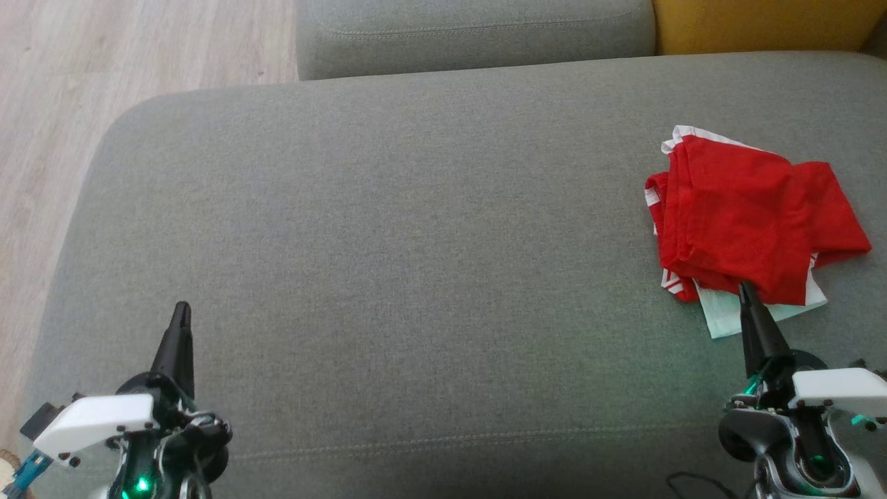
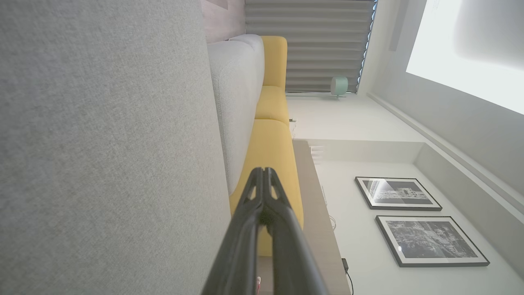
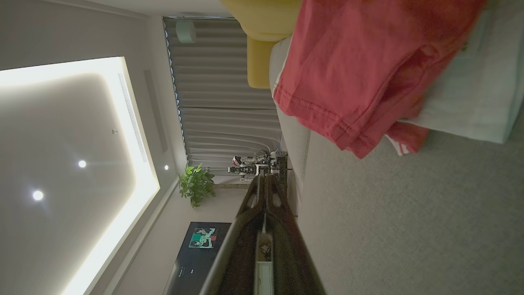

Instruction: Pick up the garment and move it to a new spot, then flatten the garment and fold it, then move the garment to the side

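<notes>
Right gripper (image 1: 745, 292), fingers together, points at garment (image 1: 748, 208) just ahead

A grey sofa seat (image 1: 416, 242) adjoins a yellow cushion (image 1: 762, 24), with pale wooden floor (image 1: 104, 55) beside it.

Camera set-up: one head view from above, two wrist views rolled sideways.
Head camera looks steeply down on the grey sofa seat (image 1: 416, 242). Both wrist cameras skim low along it, sharing the yellow cushion (image 2: 272, 155) and curtain (image 2: 323, 41); the right one sits close beside the garment (image 3: 360, 61).
</notes>
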Controlling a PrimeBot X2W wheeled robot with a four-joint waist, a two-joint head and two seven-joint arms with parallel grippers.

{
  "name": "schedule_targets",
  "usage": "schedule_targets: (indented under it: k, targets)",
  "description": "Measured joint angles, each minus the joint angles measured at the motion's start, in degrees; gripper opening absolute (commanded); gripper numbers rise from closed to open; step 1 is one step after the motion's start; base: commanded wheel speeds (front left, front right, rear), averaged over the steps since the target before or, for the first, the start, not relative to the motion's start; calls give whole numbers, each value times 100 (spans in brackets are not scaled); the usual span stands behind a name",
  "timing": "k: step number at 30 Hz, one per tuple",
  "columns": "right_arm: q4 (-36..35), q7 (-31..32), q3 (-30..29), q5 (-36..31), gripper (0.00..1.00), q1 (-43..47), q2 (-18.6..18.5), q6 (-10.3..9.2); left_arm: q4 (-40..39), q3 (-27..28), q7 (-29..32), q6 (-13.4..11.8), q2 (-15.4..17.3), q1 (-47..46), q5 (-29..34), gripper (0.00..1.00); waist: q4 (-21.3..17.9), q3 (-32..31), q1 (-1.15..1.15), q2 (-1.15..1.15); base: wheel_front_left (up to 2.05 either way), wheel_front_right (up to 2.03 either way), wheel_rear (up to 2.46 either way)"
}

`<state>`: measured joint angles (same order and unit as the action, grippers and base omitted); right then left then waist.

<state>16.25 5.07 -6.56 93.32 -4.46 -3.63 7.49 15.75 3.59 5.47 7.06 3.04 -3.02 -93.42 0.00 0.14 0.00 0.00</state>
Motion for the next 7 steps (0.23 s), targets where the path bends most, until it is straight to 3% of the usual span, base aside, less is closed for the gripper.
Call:
schedule_targets:
  k: [7]
  targets:
    - [0, 5, -9, 0, 0, 0, 4, 0, 1, 29, 0, 0, -3, 0, 9, 0, 0, 0, 0, 0, 0, 0, 0]
